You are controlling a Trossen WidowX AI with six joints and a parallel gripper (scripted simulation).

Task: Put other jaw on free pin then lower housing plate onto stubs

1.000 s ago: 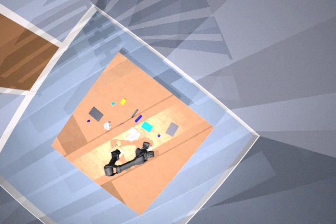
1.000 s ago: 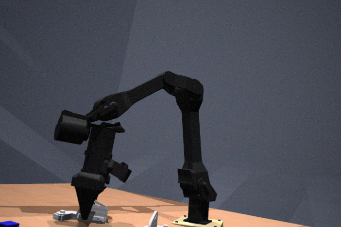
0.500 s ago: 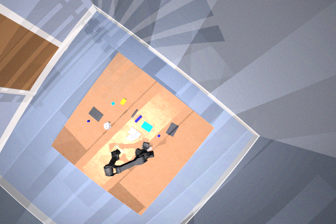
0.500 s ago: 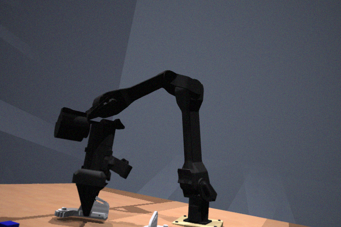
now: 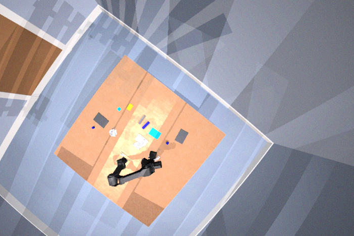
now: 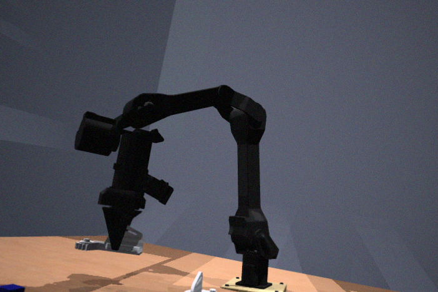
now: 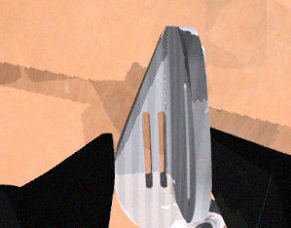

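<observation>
black gripper [image 5: 157, 158] [image 6: 115, 248] [image 7: 156, 140] — partly closed, clamped on the loose jaw [image 5: 157, 158] [image 6: 97, 244] [image 7: 175, 122] — above the table [image 5: 199, 133] [image 6: 37, 256] [image 7: 56, 34].
</observation>
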